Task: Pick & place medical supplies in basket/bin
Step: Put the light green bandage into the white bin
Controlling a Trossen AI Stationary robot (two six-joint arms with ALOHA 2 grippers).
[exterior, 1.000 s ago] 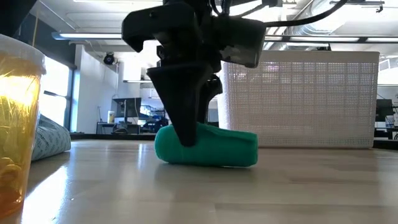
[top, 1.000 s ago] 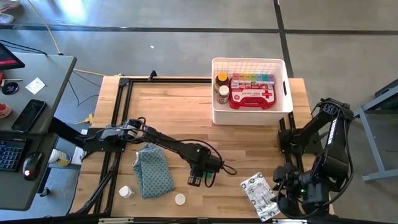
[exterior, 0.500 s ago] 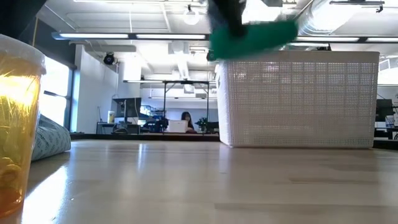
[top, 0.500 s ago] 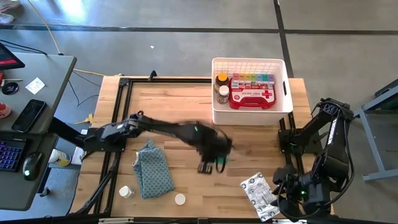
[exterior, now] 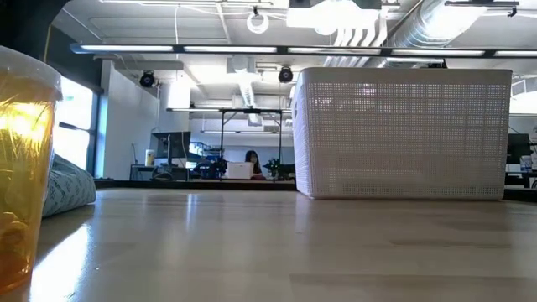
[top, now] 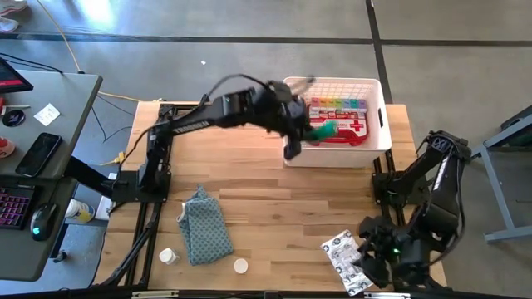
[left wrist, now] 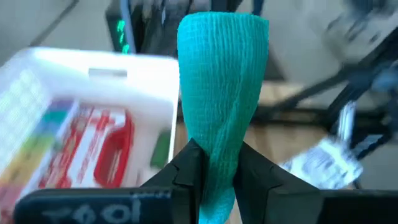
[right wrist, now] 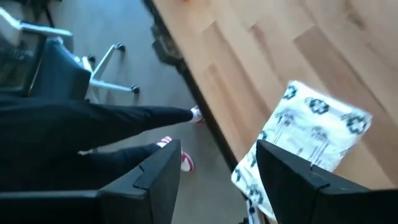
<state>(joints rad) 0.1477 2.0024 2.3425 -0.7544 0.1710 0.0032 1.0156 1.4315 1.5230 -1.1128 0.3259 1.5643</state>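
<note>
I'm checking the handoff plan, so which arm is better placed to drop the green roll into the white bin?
The left. Its gripper already clamps the green roll above the white bin. The right gripper hangs open at the table's near edge by the silver-white packet.

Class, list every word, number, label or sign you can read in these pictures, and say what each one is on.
White cross sign: on the red first-aid case in the white bin.
White lettering on that case: too small to read.
Printed pattern on the silver-white packet: blurred, unreadable.
Markings on the rainbow pill organizer: too small to read.
No legible words or numbers anywhere.
</note>
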